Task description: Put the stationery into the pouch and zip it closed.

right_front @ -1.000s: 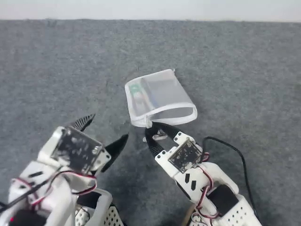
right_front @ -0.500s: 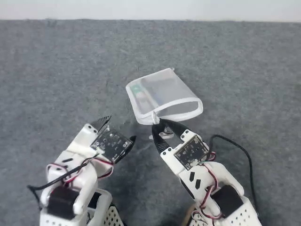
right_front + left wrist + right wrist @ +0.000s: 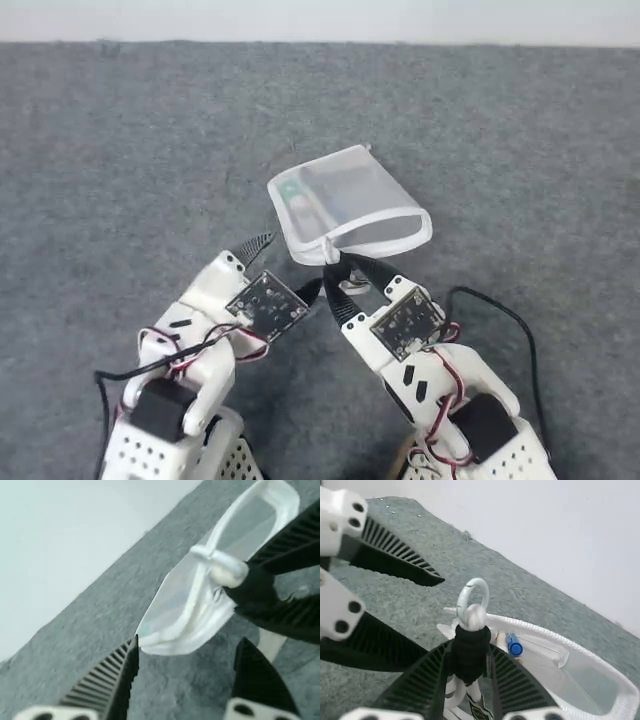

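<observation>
1 pouch [image 3: 350, 195] lies on the table [image 3: 120, 150], mouth open, zip not yet closed. The right gripper [image 3: 336, 268] has its jaws clenched on the pouch end by the ring [image 3: 472, 596], probably to anchor it. The left gripper [image 3: 287, 266], jaws released, sits beside that corner, probably to work the zip. Inside is stationery [image 3: 514, 647]: at least 2 items, exact count unclear.

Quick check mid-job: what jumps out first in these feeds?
The white mesh pouch lies open-mouthed on the grey table with stationery inside. The right end effector is shut on the mouth's near corner. The left end effector hangs open just beside it.
</observation>
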`<action>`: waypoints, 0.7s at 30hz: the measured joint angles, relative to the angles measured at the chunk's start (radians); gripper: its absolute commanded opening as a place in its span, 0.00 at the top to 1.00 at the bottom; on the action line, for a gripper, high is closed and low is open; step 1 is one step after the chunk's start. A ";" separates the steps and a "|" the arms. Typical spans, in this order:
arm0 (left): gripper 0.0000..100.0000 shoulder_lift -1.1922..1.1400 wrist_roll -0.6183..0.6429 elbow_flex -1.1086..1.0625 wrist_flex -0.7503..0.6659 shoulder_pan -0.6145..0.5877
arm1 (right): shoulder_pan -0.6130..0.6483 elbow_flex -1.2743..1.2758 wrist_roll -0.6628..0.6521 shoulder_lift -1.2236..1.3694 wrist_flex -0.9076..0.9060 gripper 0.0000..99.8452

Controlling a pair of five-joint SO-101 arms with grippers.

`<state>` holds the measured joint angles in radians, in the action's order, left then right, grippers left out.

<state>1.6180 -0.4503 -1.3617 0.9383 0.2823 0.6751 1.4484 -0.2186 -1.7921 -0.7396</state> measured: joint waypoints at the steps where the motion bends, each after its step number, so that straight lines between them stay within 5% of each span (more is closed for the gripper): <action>1: 0.72 0.000 0.000 -0.011 -0.018 0.002 | 0.006 0.000 0.000 0.000 0.000 0.99; 21: 0.99 0.002 0.000 -0.176 -0.255 0.138 | 0.015 0.002 0.000 0.000 0.051 0.99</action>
<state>1.6195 -0.4503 -1.5382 0.6836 0.4204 0.6905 1.4500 -0.2186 -1.7921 -0.6889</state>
